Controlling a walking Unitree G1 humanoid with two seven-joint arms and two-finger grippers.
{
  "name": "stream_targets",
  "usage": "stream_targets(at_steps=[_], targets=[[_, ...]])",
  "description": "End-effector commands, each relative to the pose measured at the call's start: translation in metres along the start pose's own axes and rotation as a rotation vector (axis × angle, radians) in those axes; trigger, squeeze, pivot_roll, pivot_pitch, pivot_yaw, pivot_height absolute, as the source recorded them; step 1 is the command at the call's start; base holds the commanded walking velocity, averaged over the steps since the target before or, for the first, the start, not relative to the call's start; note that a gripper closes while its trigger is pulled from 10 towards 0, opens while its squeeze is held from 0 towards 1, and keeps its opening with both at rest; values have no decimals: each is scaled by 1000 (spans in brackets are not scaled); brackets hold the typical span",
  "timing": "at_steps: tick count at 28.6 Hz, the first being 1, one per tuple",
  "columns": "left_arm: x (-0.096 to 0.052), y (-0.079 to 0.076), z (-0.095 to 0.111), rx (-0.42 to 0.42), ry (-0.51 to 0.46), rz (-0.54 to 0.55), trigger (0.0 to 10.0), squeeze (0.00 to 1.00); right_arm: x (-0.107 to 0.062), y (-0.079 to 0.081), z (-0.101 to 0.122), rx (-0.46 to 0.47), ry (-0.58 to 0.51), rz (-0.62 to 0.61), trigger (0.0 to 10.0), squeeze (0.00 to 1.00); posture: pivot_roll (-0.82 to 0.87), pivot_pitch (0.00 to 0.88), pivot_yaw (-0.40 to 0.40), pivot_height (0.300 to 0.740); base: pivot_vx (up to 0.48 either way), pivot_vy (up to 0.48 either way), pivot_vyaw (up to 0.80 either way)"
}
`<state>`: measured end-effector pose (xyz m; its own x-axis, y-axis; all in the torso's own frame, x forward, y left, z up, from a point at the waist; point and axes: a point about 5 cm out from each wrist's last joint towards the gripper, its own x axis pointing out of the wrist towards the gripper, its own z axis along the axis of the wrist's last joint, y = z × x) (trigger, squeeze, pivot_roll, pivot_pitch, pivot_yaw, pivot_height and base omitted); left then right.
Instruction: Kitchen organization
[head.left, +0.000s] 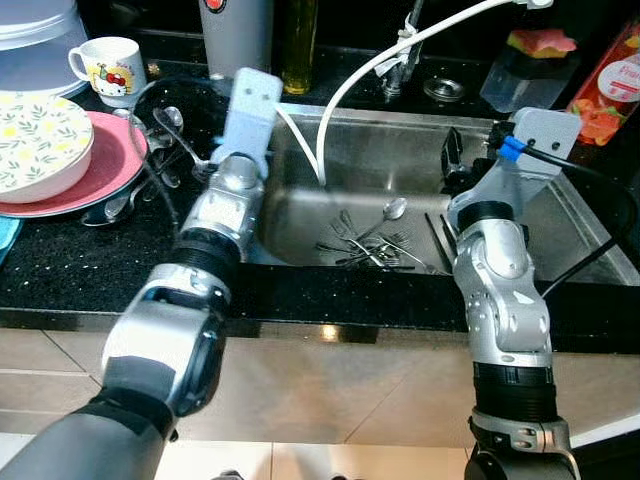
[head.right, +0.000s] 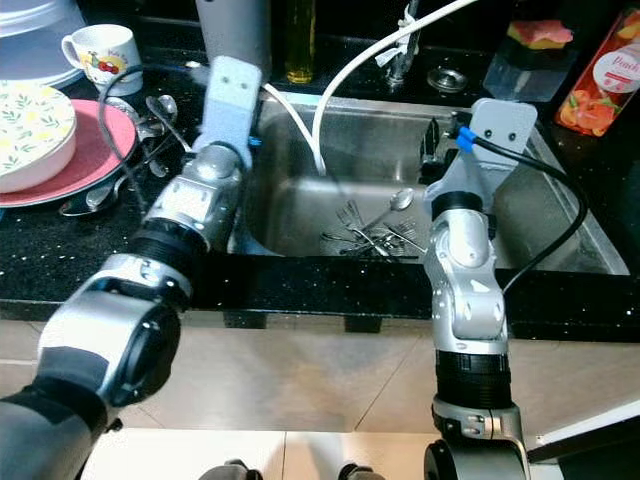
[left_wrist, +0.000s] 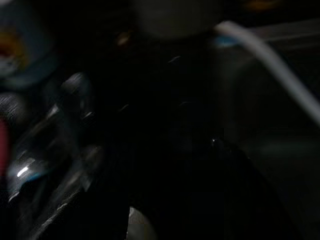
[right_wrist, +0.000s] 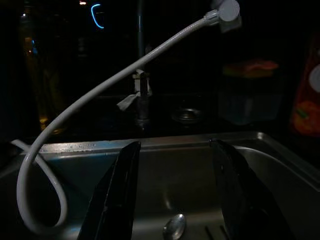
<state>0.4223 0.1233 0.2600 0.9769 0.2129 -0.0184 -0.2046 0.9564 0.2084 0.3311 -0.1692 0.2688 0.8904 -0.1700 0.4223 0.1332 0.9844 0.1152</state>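
Steel sink (head.left: 560, 225) set in a black bench (head.left: 90, 265) holds a tangle of forks (head.left: 370, 250) with one spoon (head.left: 393, 210) on top; the forks overlap too much to count. One white hose (right_wrist: 100, 90) loops from the tap into the basin. The right claw (right_wrist: 175, 200) hangs over the sink with its two fingers spread wide and nothing between them; in the head views the spoon lies at about 7 o'clock from it. The left claw (head.left: 215, 165) reaches over the bench toward more loose cutlery (head.left: 165, 150) beside one pink plate (head.left: 110, 165) carrying one patterned bowl (head.left: 35, 140); whether it is open I cannot tell. One mug (head.left: 108, 68) stands at 12 o'clock from the plate.
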Motion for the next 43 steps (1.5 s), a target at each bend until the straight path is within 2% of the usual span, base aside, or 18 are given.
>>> stream_targets(at_steps=[1,5,8,13,17,23,26,32,35,38,43], targets=[[2,5,5,-26,9,29,10000,0,1,0,1,-9,-11,1,10000,0,180,89,-58,740,0,0,0],[4,11,3,-89,64,59,10000,0,1,-2,2,-8,-12,0,10000,0,182,87,-55,740,0,0,0],[5,16,4,-94,58,79,10000,0,0,-2,2,-8,-13,-4,10000,0,184,81,-55,740,0,0,0],[6,16,1,-130,90,79,10000,0,0,-2,2,-5,-15,-6,10000,0,182,80,-55,740,0,0,0],[5,13,-3,-194,146,79,10000,0,1,-2,2,-3,-18,-3,10000,0,182,81,-56,740,0,0,0],[5,20,-13,-195,209,161,10000,0,1,-2,2,-4,-16,-4,10000,0,181,90,-54,740,0,0,0],[6,23,-12,-179,194,165,10000,0,1,-2,3,-2,-16,-5,10000,0,184,86,-57,740,0,0,0],[8,27,9,-136,53,177,10000,0,1,0,2,0,-15,0,10000,0,181,92,-55,740,0,0,0],[7,29,13,-122,24,203,10000,0,1,0,2,4,-14,0,10000,0,184,93,-55,740,0,0,0],[7,28,14,-144,23,214,10000,0,2,0,1,6,-13,0,10000,0,184,86,-60,740,0,0,0],[6,24,4,-198,105,204,10000,0,2,0,2,9,-12,3,10000,0,178,84,-63,740,0,0,0]])
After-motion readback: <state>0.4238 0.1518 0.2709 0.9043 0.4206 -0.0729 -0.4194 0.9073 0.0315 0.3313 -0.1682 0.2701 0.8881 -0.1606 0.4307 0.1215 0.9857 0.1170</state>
